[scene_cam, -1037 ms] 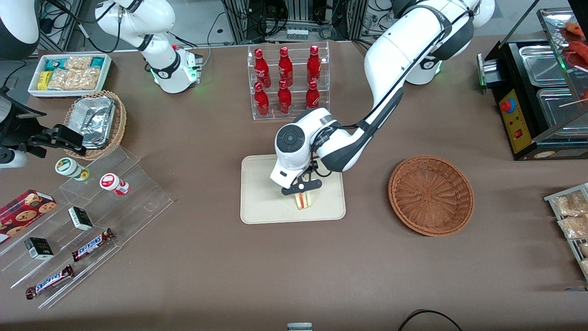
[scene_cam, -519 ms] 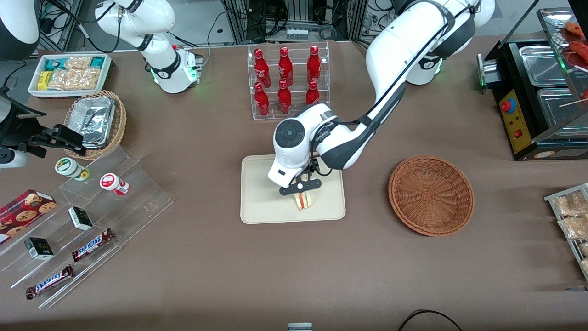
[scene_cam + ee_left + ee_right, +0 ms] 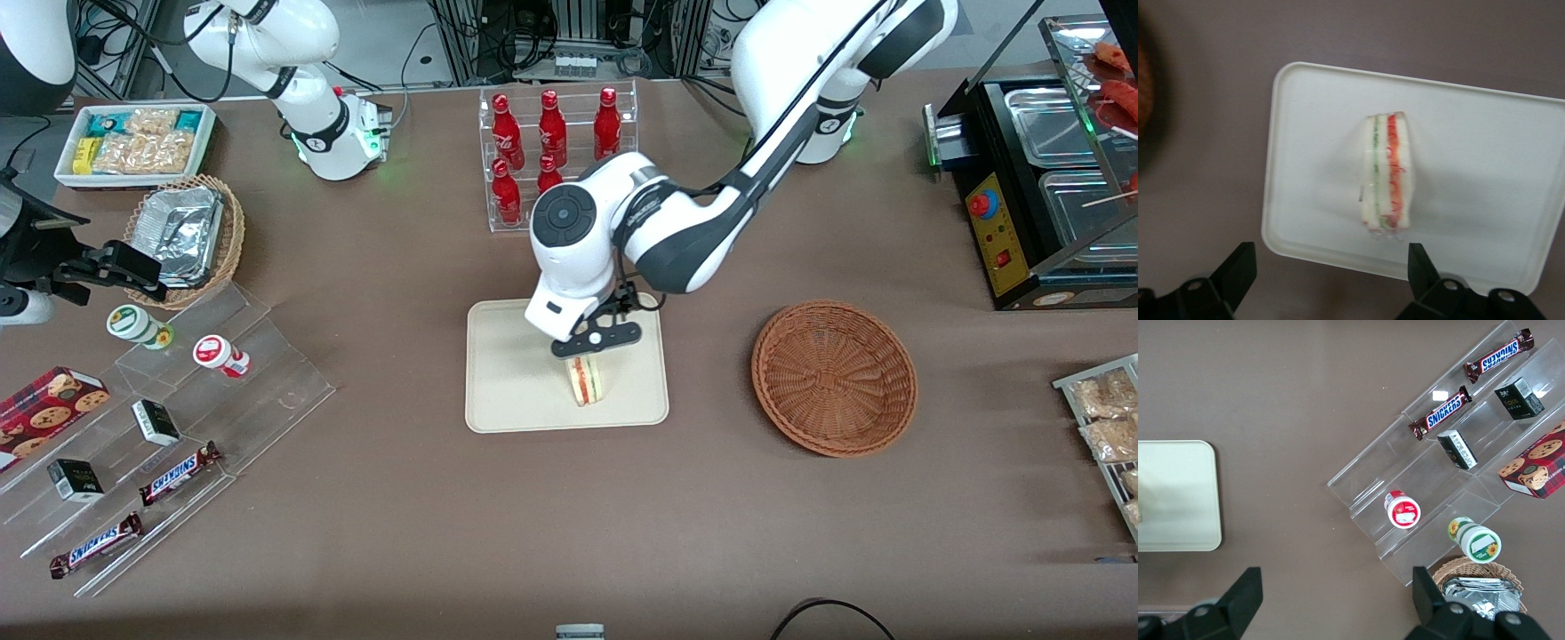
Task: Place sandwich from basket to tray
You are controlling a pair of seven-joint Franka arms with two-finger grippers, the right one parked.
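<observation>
- Counter (image 3: 373,498): brown surface carrying all items.
- Tray (image 3: 507,391): cream, rectangular, flat at counter centre.
- Basket (image 3: 834,378): reddish-brown wicker, at 3 o'clock from the tray, well apart, nothing in it.
- Pincer (image 3: 594,342): hangs above the tray, fingers (image 3: 1238,270) spread wide, gripping nothing.
- Sandwich (image 3: 585,380): rests on the tray, filling edge up, at 6 o'clock just beneath the pincer, untouched.
</observation>
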